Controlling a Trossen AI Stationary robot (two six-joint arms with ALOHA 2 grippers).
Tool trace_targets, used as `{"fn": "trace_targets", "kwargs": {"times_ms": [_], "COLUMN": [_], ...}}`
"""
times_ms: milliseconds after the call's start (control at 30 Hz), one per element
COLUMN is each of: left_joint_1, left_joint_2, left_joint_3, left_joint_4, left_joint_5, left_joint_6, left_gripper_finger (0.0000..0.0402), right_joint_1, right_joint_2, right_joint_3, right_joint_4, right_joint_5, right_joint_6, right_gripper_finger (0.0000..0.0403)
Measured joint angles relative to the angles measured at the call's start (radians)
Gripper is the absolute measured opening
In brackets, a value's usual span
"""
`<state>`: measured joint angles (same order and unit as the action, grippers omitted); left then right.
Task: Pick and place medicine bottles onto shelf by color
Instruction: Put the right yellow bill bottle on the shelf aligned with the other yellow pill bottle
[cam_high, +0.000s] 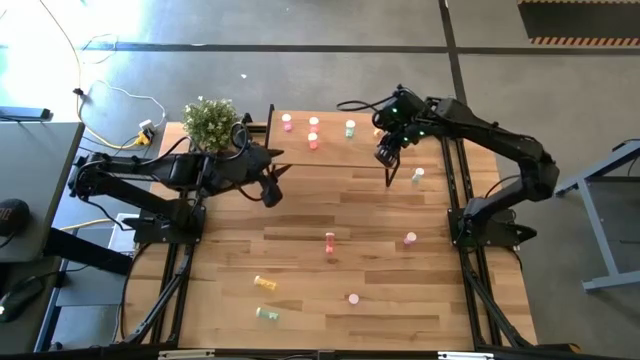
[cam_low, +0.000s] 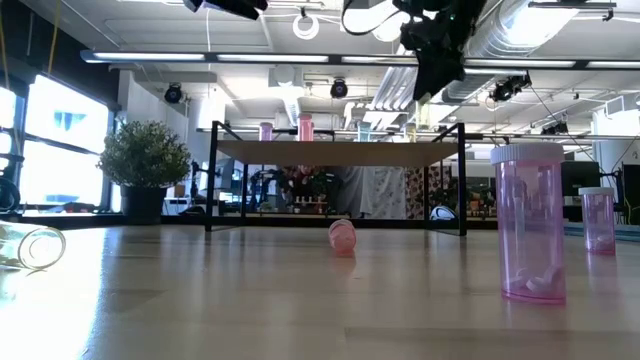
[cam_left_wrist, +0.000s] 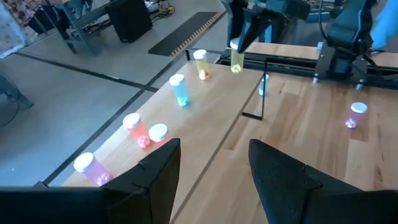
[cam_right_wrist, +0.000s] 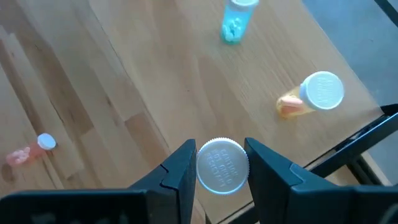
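Observation:
The shelf (cam_high: 340, 155) stands at the table's far side. Several medicine bottles stand on it: pink (cam_left_wrist: 87, 167), red (cam_left_wrist: 134, 128), blue-green (cam_left_wrist: 179, 91) and orange (cam_left_wrist: 200, 63). Others are spread over the table, among them a red one (cam_high: 330, 243), a pink one (cam_high: 410, 238), a yellow one (cam_high: 265, 283) and a green one (cam_high: 267, 313). My right gripper (cam_high: 388, 152) is over the shelf's right end, shut on a yellow-green bottle (cam_left_wrist: 236, 60). My left gripper (cam_left_wrist: 214, 165) is open and hovers off the shelf's left front corner. My right gripper pinches the yellow-green bottle between its two fingers (cam_right_wrist: 180, 168), just under the white cap (cam_right_wrist: 222, 164). The fingers come from above, pointing down. The bottle hangs upright below them over the shelf's right end; whether its base touches the board I cannot tell.
A potted plant (cam_high: 210, 122) stands at the table's far left corner, beside the shelf. A pale green bottle (cam_high: 418, 175) stands on the table just right of the shelf's front leg. The orange bottle (cam_right_wrist: 314, 96) stands close to the held one.

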<state>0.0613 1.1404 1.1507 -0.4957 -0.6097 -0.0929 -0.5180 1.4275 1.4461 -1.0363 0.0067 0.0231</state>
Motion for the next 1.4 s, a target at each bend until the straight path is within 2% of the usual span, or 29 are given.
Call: {"fn": "trace_targets", "kwargs": {"times_ms": [133, 367, 700, 1200, 1400], "left_joint_1": [0.017, 0.05, 0.065, 0.065, 0.065], "left_joint_2": [0.0, 0.0, 0.0, 0.0, 0.0], "left_joint_3": [0.0, 0.0, 0.0, 0.0, 0.0], "left_joint_4": [0.0, 0.0, 0.0, 0.0, 0.0], "left_joint_5": [0.005, 0.027, 0.03, 0.022, 0.022], "left_joint_6": [0.002, 0.01, 0.01, 0.011, 0.016], "left_gripper_finger": [0.0181, 0.0181, 0.0181, 0.0181, 0.0181], "right_joint_1": [-0.012, -0.024, -0.082, -0.084, -0.084], "right_joint_2": [-0.027, -0.001, 0.04, 0.059, 0.059], "right_joint_3": [-0.036, -0.038, -0.038, -0.038, -0.038], "right_joint_4": [0.043, 0.044, 0.047, 0.046, 0.047], "right_joint_5": [-0.015, -0.013, -0.095, -0.087, -0.086], "right_joint_6": [0.003, -0.051, -0.069, -0.084, -0.084], "right_gripper_finger": [0.011, 0.011, 0.011, 0.0111, 0.0128]}}
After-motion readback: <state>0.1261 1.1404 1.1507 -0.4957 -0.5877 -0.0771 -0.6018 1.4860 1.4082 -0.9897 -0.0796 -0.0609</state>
